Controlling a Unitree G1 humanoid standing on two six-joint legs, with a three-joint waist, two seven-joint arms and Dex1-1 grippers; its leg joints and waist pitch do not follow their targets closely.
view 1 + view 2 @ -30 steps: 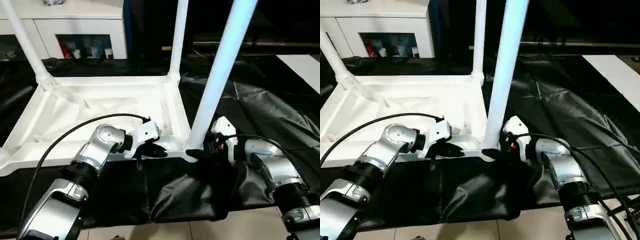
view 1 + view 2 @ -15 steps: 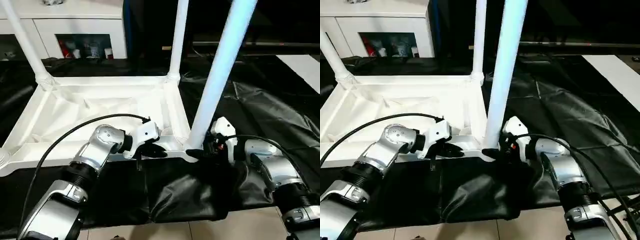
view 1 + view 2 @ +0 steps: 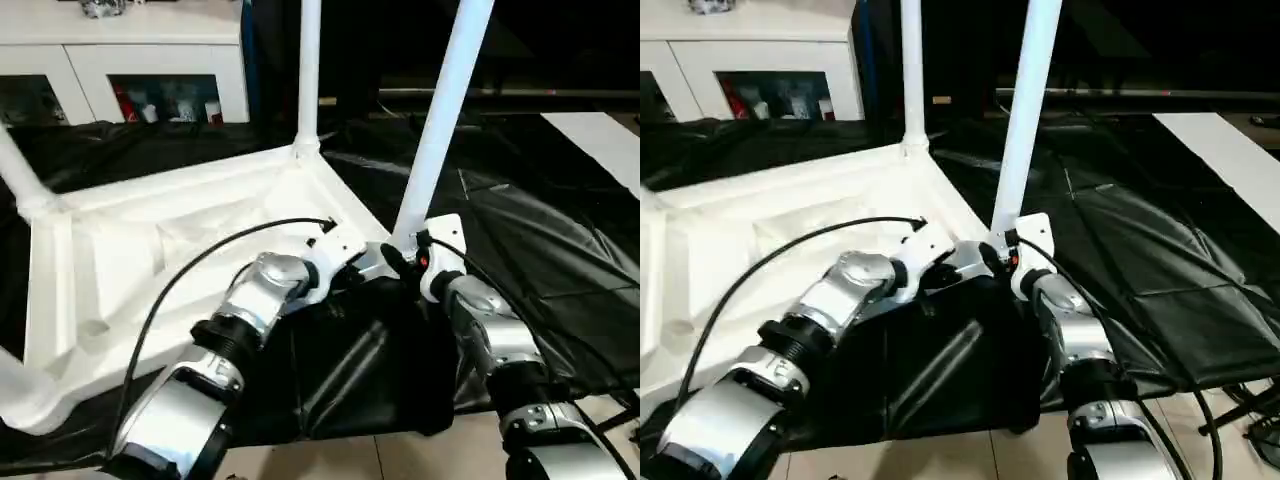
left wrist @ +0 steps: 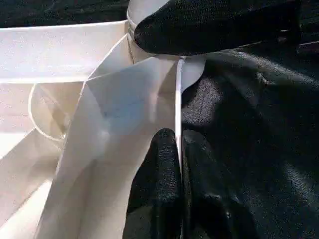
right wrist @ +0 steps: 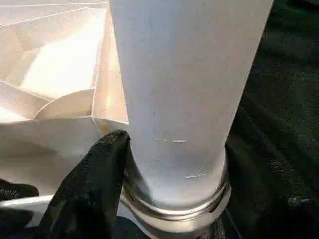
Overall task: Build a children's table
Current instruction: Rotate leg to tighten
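The white tabletop (image 3: pixel 150 250) lies upside down on the black cloth, ribbed side up. Four legs stand in its corner sockets: a far one (image 3: pixel 307 70), a left one (image 3: pixel 15 175), the near-left one and the near-right one (image 3: pixel 440 110). My left gripper (image 3: pixel 352 270) is shut on the thin rim beside the near-right corner; in the left wrist view its fingers (image 4: pixel 167 164) pinch that edge. My right gripper (image 3: pixel 398 258) is closed around the base of the near-right leg (image 5: pixel 184 89), one black finger (image 5: pixel 94 184) pressed against it; the other finger is hidden behind the leg.
A white cabinet (image 3: pixel 150 60) stands behind the black cloth-covered work table (image 3: pixel 540 230). The cloth hangs in folds over the front edge (image 3: pixel 360 370) between my forearms. Pale floor (image 3: pixel 600 130) shows at the far right.
The tabletop has swung round on the cloth: its near-right corner moved away from me and its left side came nearer. Both grippers moved with that corner, still gripping.
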